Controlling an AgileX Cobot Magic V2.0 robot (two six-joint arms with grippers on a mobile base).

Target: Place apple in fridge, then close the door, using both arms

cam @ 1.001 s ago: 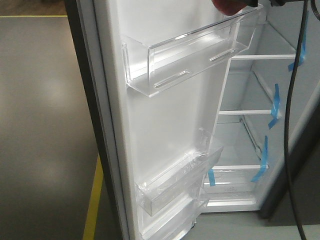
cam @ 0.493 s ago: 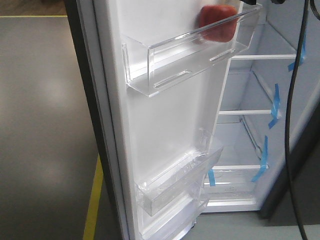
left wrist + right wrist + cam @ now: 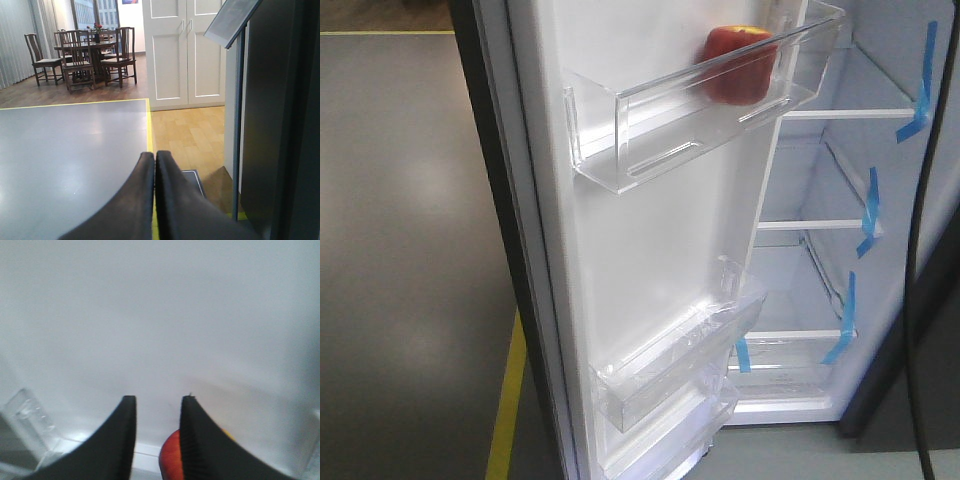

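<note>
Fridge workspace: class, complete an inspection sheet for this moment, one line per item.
Surface: white shelves inside fridge, blue tape strips.
Job's things: apple in top clear bin of the open door.
Clutter: nothing seen.
Grippers: left tool shut, empty; right tool open, apple just beyond it.
Cables: black cable hangs at right, front view.
Surroundings: grey floor, yellow line; dining chairs, white double doors.
</note>
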